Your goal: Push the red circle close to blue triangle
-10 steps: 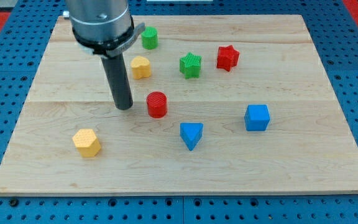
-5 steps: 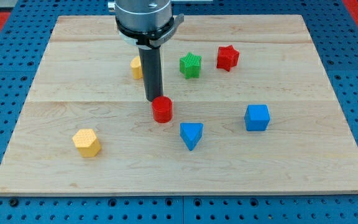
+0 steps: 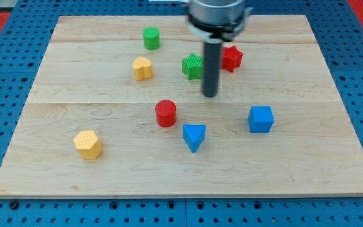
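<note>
Red circle [image 3: 166, 113]: stands near the middle of the bench [image 3: 74, 75], just up and to the view's left of the blue triangle [image 3: 194, 136], close to it but with a narrow strip of wood between them. My tip [image 3: 210, 95]: sits apart from both, up and to the view's right of the red circle and above the blue triangle, touching no block; I carry a plain rod here, so there is no pincer to report as spread or pressed together. Green star-like block [image 3: 193, 65]: just left of the rod's shaft, partly hidden by it. Red star [image 3: 232, 58]: just right of the shaft, also partly covered. Blue cube [image 3: 261, 118]: to the view's right of the triangle. Yellow heart-like block [image 3: 143, 67] and green cylinder [image 3: 151, 38]: towards the view's top left. Yellow hexagon-like block [image 3: 88, 144]: alone at lower left.
</note>
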`<state>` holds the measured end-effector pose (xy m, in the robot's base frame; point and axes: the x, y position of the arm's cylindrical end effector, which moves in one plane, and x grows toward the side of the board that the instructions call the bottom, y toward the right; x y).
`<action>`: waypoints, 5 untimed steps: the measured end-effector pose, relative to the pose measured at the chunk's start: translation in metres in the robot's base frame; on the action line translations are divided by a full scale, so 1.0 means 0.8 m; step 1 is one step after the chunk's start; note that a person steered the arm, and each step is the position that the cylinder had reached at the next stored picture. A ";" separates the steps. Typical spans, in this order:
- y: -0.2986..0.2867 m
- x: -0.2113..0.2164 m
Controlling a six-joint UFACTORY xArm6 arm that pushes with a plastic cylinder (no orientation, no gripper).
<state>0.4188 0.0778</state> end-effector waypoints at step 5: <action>0.148 0.119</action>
<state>0.5140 0.1962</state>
